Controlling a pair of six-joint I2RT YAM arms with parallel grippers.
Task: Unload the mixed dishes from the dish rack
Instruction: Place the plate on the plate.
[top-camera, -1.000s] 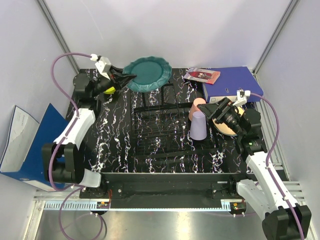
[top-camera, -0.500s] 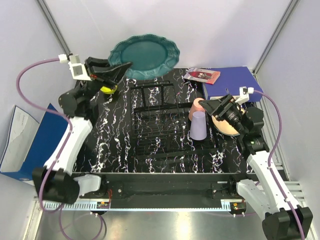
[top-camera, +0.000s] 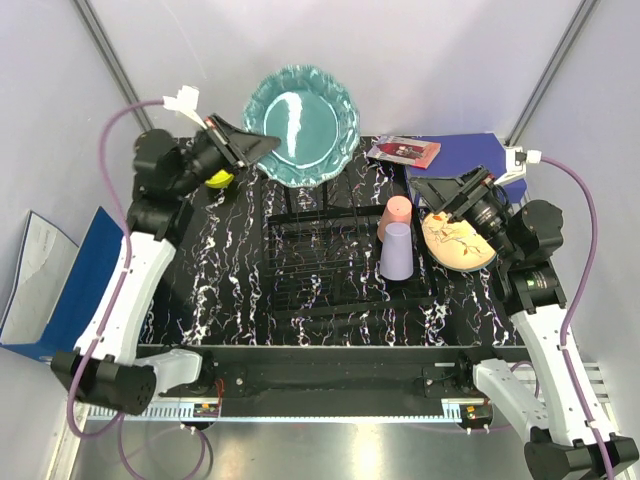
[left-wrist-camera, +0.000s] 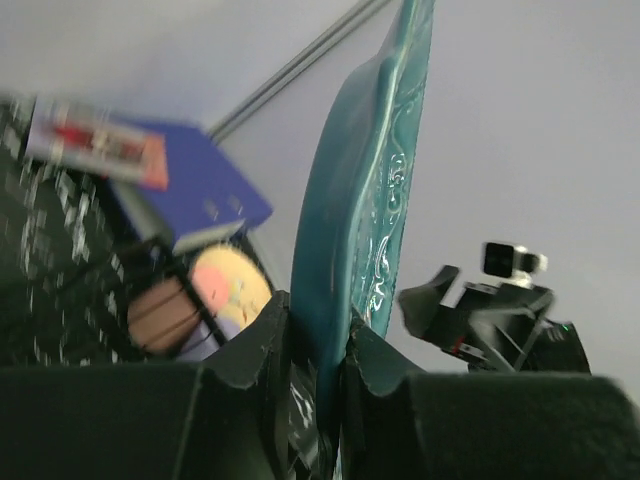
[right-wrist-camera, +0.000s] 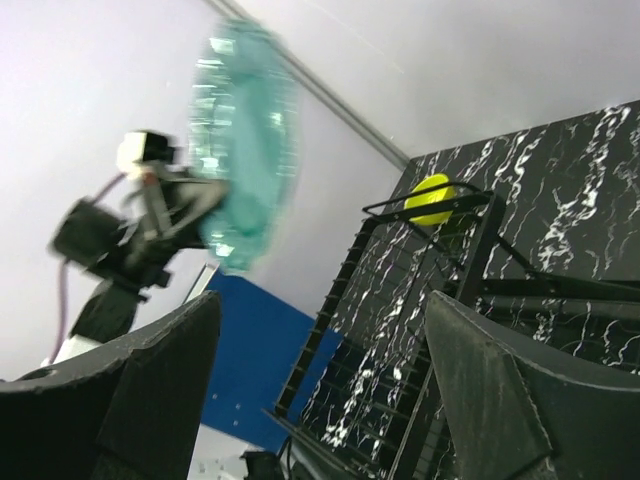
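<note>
My left gripper (top-camera: 257, 148) is shut on the rim of the teal scalloped plate (top-camera: 304, 124) and holds it upright in the air beyond the back of the dish rack (top-camera: 330, 262). In the left wrist view the plate (left-wrist-camera: 362, 220) stands edge-on between the shut fingers (left-wrist-camera: 250, 350). My right gripper (top-camera: 438, 193) is open and empty, raised over the cream-orange plate (top-camera: 461, 241) at the rack's right end. The pink cup (top-camera: 397, 211) and the lavender cup (top-camera: 397, 251) stand upside down in the rack. The small yellow bowl (top-camera: 217, 178) lies at the back left. The white plate is out of view.
A red-patterned booklet (top-camera: 403, 151) and a blue binder (top-camera: 470, 158) lie at the back right. Another blue binder (top-camera: 55, 290) leans off the table's left side. The right wrist view shows the rack (right-wrist-camera: 400, 350), the yellow bowl (right-wrist-camera: 433, 197) and the teal plate (right-wrist-camera: 243, 150).
My left arm has lifted the teal plate higher and turned its face toward the camera. My right gripper has risen and drawn back to the right, uncovering the cream-orange plate.
</note>
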